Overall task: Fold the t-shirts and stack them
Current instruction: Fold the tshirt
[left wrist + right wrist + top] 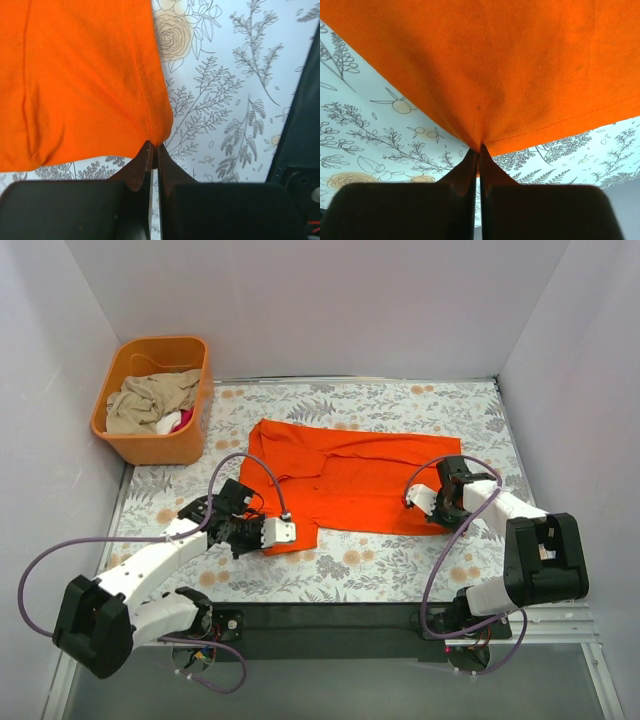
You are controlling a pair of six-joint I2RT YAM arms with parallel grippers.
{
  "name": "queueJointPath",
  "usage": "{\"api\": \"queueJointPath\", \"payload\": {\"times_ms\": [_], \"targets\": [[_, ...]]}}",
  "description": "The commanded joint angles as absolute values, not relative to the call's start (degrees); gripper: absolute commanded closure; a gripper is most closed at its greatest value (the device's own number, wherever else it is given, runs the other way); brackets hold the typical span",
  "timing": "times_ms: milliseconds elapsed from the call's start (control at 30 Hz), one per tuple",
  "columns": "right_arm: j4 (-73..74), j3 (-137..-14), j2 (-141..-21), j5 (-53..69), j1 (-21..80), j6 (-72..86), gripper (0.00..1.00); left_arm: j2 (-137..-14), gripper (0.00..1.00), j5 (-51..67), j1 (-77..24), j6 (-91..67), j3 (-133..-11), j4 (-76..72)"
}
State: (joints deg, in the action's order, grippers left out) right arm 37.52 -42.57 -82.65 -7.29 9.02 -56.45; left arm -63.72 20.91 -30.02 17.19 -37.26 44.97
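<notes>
Orange shirt (350, 475) is lying spread and wrinkled mid-table on the tablecloth (440, 400). Left gripper (152, 148) is pinching the shirt's near-left corner, jaws clamped together on the hem. Right gripper (480, 149) is gripping the near-right edge, jaws also closed on the fabric, cloth tenting into the tips. Tub (160, 450) is sitting at the far-left corner, holding beige cloth (150, 400).

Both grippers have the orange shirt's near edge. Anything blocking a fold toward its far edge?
Nothing visible does. The left gripper and right gripper pinch the bright orange-red cloth t-shirt, whose top is bare. The orange plastic tub sits at the far left corner, apart from it.
</notes>
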Motion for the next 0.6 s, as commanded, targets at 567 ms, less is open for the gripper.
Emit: {"api": "queueJointPath", "payload": {"times_ms": [567], "targets": [[46.8, -59.2, -80.1, -0.5, 6.2, -59.6, 0.99, -69.2, 1.0, 26.8, -20.8, 3.0, -65.2, 47.1]]}}
